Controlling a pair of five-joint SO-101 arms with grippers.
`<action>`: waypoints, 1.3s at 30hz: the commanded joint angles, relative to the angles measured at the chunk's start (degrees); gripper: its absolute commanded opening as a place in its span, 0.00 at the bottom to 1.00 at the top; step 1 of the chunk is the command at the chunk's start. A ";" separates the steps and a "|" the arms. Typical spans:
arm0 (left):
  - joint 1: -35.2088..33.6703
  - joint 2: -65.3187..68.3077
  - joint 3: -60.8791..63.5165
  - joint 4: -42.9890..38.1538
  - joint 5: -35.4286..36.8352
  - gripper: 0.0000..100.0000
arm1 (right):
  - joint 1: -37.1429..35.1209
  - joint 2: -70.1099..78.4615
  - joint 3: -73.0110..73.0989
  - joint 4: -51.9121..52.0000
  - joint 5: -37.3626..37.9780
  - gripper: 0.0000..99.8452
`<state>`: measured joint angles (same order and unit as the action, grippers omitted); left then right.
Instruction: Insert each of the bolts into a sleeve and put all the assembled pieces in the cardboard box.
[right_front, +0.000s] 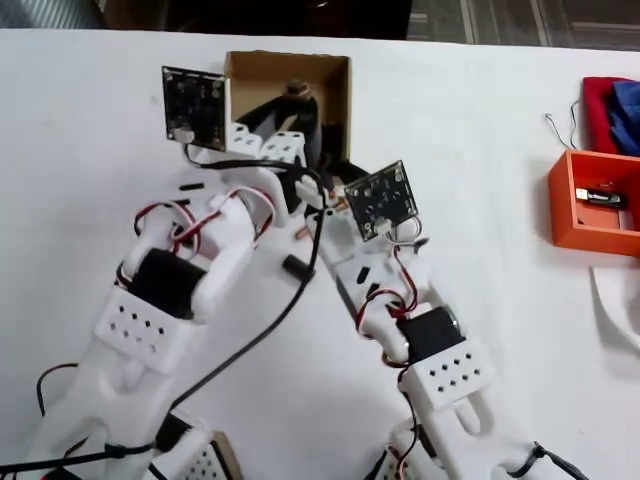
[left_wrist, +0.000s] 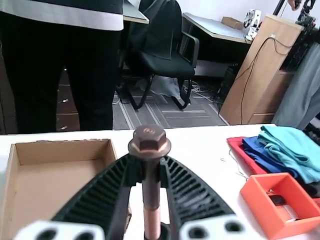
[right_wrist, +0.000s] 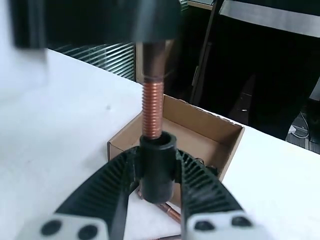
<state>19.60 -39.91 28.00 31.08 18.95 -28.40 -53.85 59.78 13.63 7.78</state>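
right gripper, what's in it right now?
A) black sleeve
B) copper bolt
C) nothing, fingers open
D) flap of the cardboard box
A: in the right wrist view the right gripper is shut on the black sleeve, with the threaded end of the bolt at the sleeve's top opening; the bolt itself is held by the left gripper.

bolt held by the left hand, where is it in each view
high view: bolt head inside the cardboard box outline.
left wrist view: bolt gripped in the left hand, cardboard box behind.
right wrist view: bolt threads entering the sleeve in the right hand, cardboard box behind.
shared landmark: cardboard box.
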 joint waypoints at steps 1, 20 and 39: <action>0.53 -0.09 -2.68 -0.26 2.20 0.03 | -0.48 -0.75 -1.05 -1.54 0.09 0.02; 0.62 -0.09 2.15 4.40 2.20 0.03 | -0.48 -0.84 -1.49 -1.54 0.09 0.02; -1.49 -0.70 2.95 10.81 2.20 0.17 | -0.13 -0.84 -1.67 -1.54 0.18 0.02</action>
<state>20.48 -39.91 31.78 41.45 20.88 -28.40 -53.93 59.69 13.63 7.69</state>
